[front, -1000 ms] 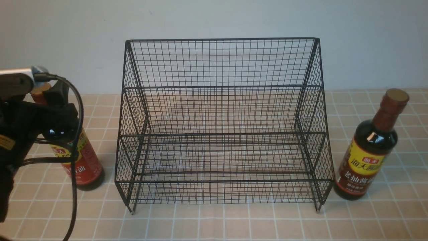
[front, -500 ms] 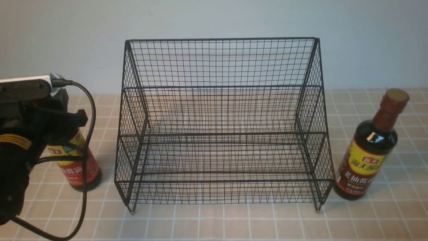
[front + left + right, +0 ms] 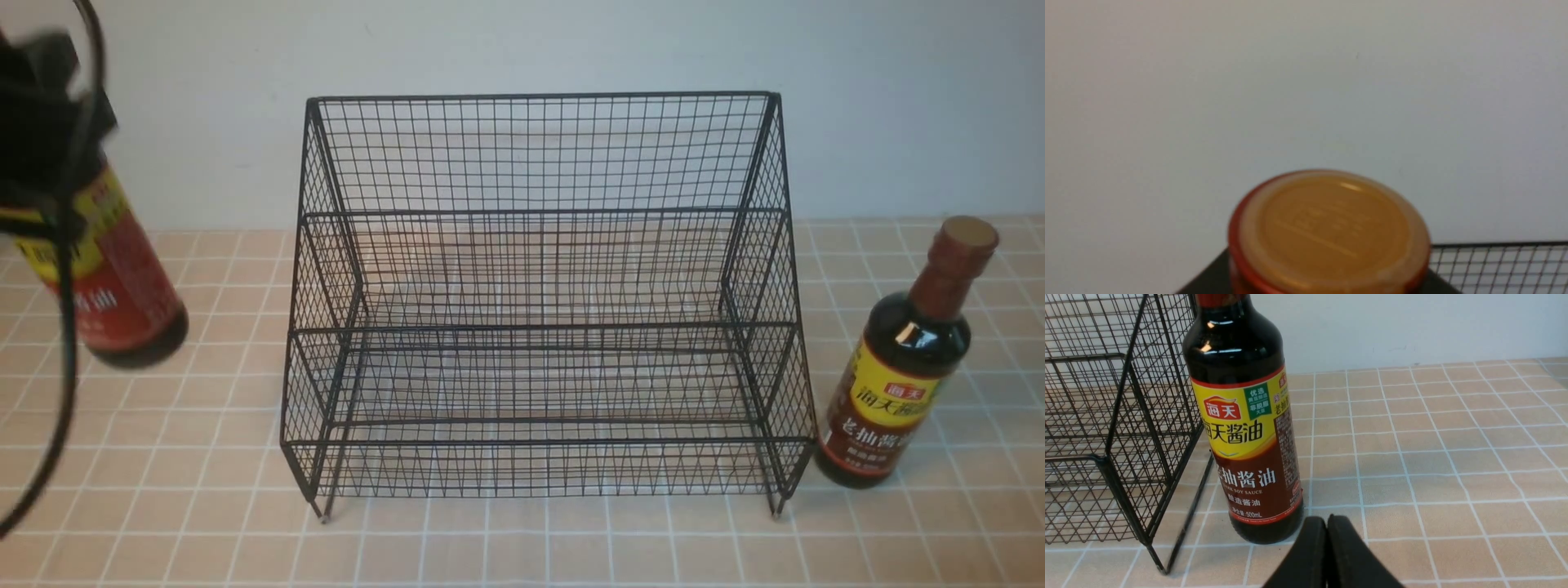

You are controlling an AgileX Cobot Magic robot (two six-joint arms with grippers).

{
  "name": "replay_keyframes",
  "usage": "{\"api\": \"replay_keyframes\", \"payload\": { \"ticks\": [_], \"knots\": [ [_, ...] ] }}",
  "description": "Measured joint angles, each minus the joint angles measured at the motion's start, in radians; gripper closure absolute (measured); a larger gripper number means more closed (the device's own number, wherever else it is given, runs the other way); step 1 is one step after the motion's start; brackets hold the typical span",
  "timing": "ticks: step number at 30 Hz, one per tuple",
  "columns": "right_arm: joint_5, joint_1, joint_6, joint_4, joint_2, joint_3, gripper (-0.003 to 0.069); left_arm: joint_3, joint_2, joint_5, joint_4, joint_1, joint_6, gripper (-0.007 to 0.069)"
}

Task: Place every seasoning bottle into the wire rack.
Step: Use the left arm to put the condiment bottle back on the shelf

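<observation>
Red-label bottle (image 3: 122, 282) in left end effector (image 3: 51, 159)

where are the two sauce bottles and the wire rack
red-label bottle (image 3: 135, 282): front view, on its red label
brown-label bottle (image 3: 894, 396): front view, on its yellow label
wire rack (image 3: 539, 155): front view, on its back mesh

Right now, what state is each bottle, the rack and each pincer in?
Red-label bottle: capped, held in the air left of the rack, tilted.
Left pincer: shut on the red-label bottle's upper part.
Brown-label bottle: capped, upright on the table right of the rack, ungripped.
Wire rack: standing on its feet, every tier empty.
Right pincer: shut, empty, low near the brown-label bottle's base.
</observation>
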Motion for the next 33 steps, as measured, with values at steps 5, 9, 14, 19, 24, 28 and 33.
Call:
{"api": "replay_keyframes", "payload": {
  "ticks": [5,9,14,19,24,28,33],
  "knots": [
    [0.0,0.0,0.0,0.0,0.0,0.0,0.0673,-0.087,-0.017,0.013,0.001,-0.1,0.004,0.0368],
    [0.0,0.0,0.0,0.0,0.0,0.0,0.0673,-0.124,0.007,-0.012,0.0,-0.241,0.007,0.0368],
    [0.0,0.0,0.0,0.0,0.0,0.0,0.0673,-0.128,0.128,-0.107,-0.001,-0.32,0.028,0.0368],
    [0.0,0.0,0.0,0.0,0.0,0.0,0.0673,-0.128,0.232,-0.161,-0.002,-0.34,0.033,0.0368],
    [0.0,0.0,0.0,0.0,0.0,0.0,0.0673,-0.128,0.315,-0.195,-0.002,-0.344,0.033,0.0368],
    [0.0,0.0,0.0,0.0,0.0,0.0,0.0673,-0.128,0.37,-0.194,-0.002,-0.344,0.033,0.0368],
    [0.0,0.0,0.0,0.0,0.0,0.0,0.0673,-0.128,0.435,-0.182,-0.003,-0.344,0.033,0.0368]
  ]
}}
